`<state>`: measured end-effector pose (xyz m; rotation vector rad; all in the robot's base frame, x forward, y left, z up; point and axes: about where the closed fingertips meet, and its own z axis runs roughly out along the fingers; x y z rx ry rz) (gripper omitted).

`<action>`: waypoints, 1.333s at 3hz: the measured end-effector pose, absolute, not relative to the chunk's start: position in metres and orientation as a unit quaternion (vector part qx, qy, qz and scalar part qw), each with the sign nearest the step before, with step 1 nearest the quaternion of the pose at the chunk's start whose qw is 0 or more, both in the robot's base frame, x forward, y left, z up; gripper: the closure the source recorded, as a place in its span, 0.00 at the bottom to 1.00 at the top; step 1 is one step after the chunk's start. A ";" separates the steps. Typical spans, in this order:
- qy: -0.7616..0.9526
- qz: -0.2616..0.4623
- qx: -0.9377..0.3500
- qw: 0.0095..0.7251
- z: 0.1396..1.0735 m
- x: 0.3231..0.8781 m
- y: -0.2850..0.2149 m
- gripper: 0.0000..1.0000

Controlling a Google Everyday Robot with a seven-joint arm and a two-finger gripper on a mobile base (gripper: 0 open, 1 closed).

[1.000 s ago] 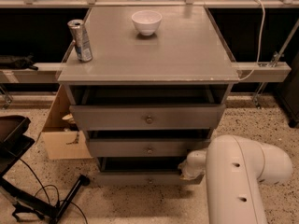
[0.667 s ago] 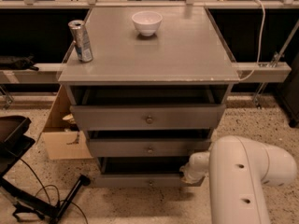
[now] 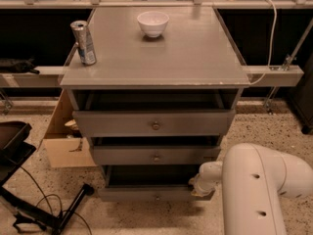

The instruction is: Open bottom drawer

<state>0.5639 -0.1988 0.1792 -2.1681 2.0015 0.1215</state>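
Observation:
The bottom drawer (image 3: pixel 146 195) is the lowest, flattest grey front of the cabinet, with a small brass knob (image 3: pixel 157 197). It stands pulled out a little, with a dark gap above it. My gripper (image 3: pixel 198 185) is at the drawer's right end, at its top edge, at the tip of the white arm (image 3: pixel 254 190) that comes in from the lower right. The arm's wrist hides how it meets the drawer.
The middle drawer (image 3: pixel 154 155) and top drawer (image 3: pixel 154 124) sit above. A white bowl (image 3: pixel 152 23) and a drink can (image 3: pixel 84 42) stand on the cabinet top (image 3: pixel 195 58). A cardboard box (image 3: pixel 63 141) and black stand legs (image 3: pixel 44 212) are at the left on the floor.
The bottom drawer front has slid out toward the camera, and the arm's end has moved with it, lower in the view.

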 end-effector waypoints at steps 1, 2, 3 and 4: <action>0.675 0.041 -0.731 0.094 0.185 0.564 -0.197 1.00; 0.675 0.041 -0.731 0.094 0.186 0.564 -0.197 1.00; 0.675 0.058 -0.731 0.081 0.185 0.543 -0.202 1.00; 0.675 0.058 -0.731 0.081 0.187 0.543 -0.202 1.00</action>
